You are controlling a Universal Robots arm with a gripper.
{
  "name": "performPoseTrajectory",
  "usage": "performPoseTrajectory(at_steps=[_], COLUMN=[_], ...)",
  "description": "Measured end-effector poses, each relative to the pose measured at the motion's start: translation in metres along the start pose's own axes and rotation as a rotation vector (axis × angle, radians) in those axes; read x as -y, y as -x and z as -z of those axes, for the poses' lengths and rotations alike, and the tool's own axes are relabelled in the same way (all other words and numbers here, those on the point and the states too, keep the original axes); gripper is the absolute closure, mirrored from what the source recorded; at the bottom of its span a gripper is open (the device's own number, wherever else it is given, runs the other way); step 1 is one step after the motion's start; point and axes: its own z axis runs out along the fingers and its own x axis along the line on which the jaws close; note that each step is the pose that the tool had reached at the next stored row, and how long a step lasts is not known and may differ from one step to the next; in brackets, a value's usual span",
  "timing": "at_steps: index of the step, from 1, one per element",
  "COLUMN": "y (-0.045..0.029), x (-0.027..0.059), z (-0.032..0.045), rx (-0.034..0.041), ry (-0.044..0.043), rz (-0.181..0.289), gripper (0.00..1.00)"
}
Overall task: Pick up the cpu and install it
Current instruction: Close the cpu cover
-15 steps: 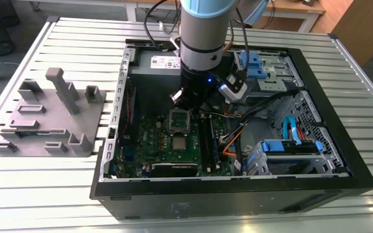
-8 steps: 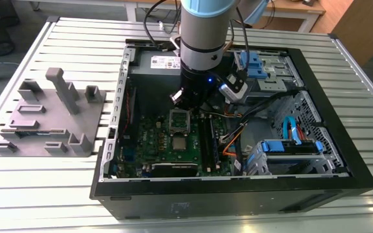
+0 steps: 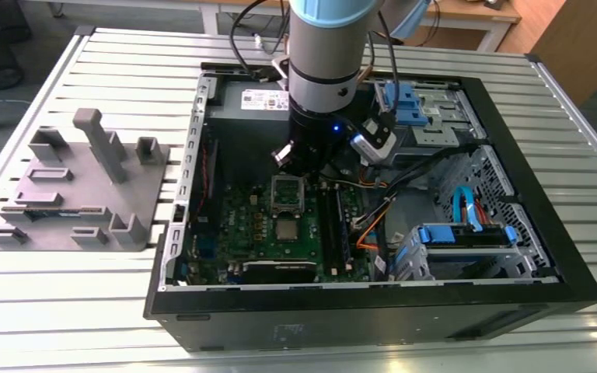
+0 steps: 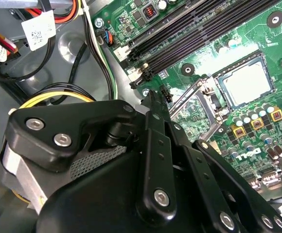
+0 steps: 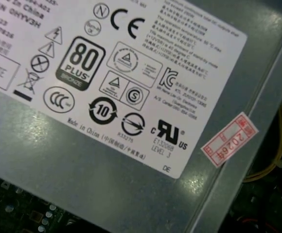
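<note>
Hanging low inside the open black computer case (image 3: 382,315), my tool (image 3: 298,162) is over the far part of the green motherboard (image 3: 239,225), right by the oblong shiny metal socket frame (image 3: 286,194). It is shut. It does not have the cpu, though.

The cpu (image 3: 286,229), a small flat square chip with a pale silvery-grey top, lies apart from the tool on the near side of that frame in the exterior view. In the second wrist view the cpu (image 4: 245,83) sits inside the square of its socket. It looks level to me, with its edges parallel to the socket walls. The metal frame (image 4: 197,99) stands tilted up between the chip and my tool (image 4: 153,97).

I judge the step in hand to be the seating of the chip. To do it well I keep every move over the socket straight up and down. A sideways nudge could drag the chip across its contacts. I stay clear of the raised frame, which is nearest to me. I also stay clear of the long black memory slots (image 4: 194,36) running alongside. If the chip needs any pressure, it should be light and flat across the top, never on one corner.

The first wrist view faces the grey metal power supply (image 5: 107,187) with its white label, so I rely on the second wrist view to check alignment.
</note>
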Motion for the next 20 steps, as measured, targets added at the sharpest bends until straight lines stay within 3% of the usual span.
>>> performPoseTrajectory(at_steps=[11,20], y=[-0.0003,-0.0008], x=[0.0004,0.0006], z=[0.0044,0.0066], rx=[0.0009,0.0002], ry=[0.0013,0.0046], rz=[0.001,0.053], gripper=[0.89,0.89])
